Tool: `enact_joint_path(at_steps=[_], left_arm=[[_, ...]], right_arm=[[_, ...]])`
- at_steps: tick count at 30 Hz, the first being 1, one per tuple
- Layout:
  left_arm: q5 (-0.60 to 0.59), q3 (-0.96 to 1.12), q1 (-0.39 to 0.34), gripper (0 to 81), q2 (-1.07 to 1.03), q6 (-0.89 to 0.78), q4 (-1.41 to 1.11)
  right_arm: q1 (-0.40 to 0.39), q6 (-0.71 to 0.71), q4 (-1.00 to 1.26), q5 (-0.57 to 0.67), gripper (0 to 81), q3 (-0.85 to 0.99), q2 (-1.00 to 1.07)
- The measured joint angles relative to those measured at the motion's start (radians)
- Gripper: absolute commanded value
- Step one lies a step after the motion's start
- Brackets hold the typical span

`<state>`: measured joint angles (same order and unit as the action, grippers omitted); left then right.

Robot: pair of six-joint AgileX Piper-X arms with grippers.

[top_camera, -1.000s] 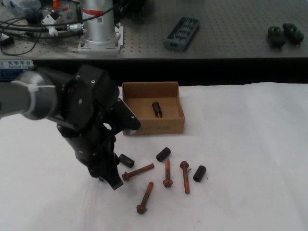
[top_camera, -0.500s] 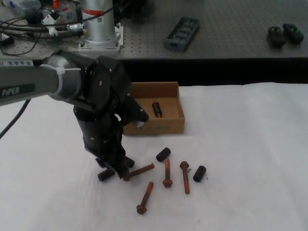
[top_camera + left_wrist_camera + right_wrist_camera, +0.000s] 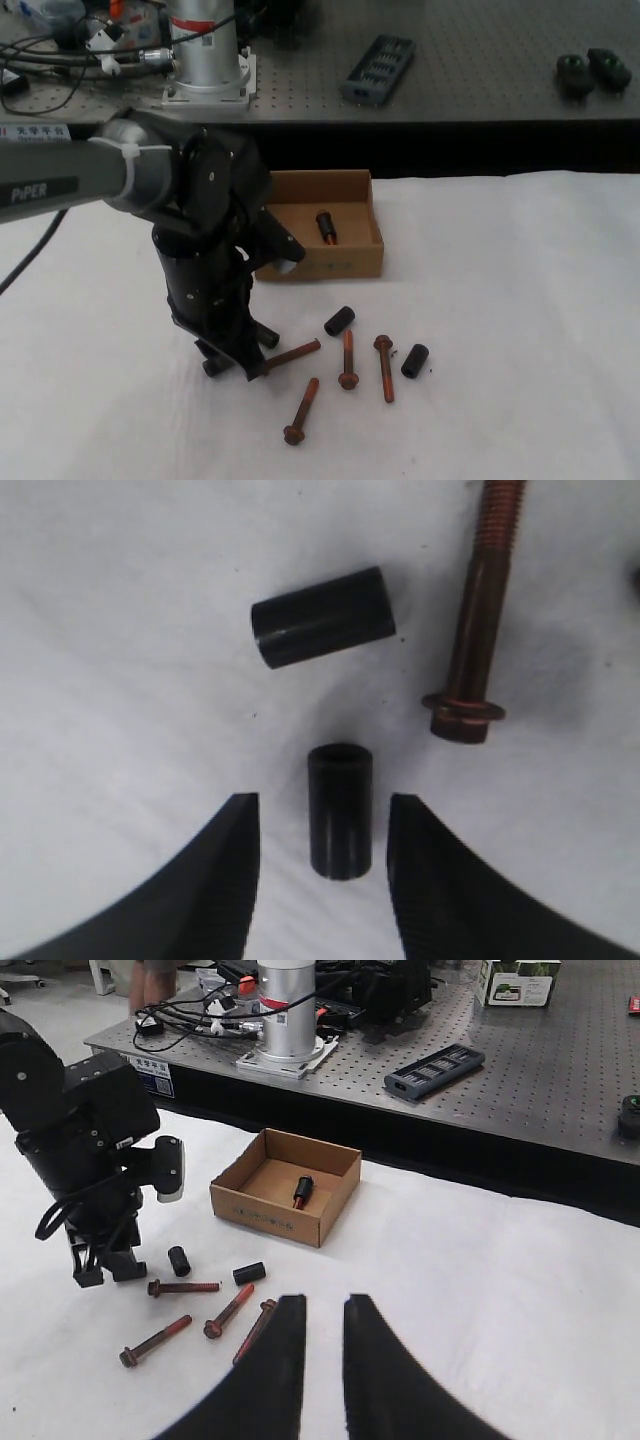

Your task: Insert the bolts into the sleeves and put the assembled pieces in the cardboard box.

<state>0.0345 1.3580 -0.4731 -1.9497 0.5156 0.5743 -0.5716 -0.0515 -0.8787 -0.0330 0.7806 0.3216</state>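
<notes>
- High view: the left gripper (image 3: 230, 362) is coming down low over the white cloth (image 3: 520, 300), its tips just beside the head of a bolt (image 3: 292, 353). Behind the arm sits the cardboard box (image 3: 320, 266), and one assembled piece (image 3: 325, 225) lies inside it. Other bolts and sleeves are scattered on the cloth in front of the box.
- Left wrist view: the jaws stand wide here, straddling a black sleeve (image 3: 340, 810). There's a sliver of cloth showing on either side of it, so neither finger touches it. Its open end faces toward the camera. Just past it a second sleeve (image 3: 322, 617) lies crosswise. The bolt (image 3: 478, 620) runs alongside, head nearest the fingers.
- Right wrist view: the right gripper (image 3: 318, 1305) hangs above the cloth, well apart from the parts. Its jaws are a narrow gap apart with nothing between them. Beyond it is the cardboard box (image 3: 262, 1218), the assembled piece (image 3: 302, 1190) resting on its floor. The left arm stands over the loose parts at the far side.
</notes>
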Motion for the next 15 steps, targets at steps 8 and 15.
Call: enact_joint_path(at_steps=[8,15], left_arm=[[0.0,0.0,0.0,30.2,-0.032,-0.002,0.003],[-0.014,0.0,-0.003,17.1,-0.037,-0.002,0.008]], right_arm=[[0.0,0.0,0.0,0.0,11.4,0.0,0.0],[0.0,0.0,0.0,0.0,11.4,0.0,0.0]])
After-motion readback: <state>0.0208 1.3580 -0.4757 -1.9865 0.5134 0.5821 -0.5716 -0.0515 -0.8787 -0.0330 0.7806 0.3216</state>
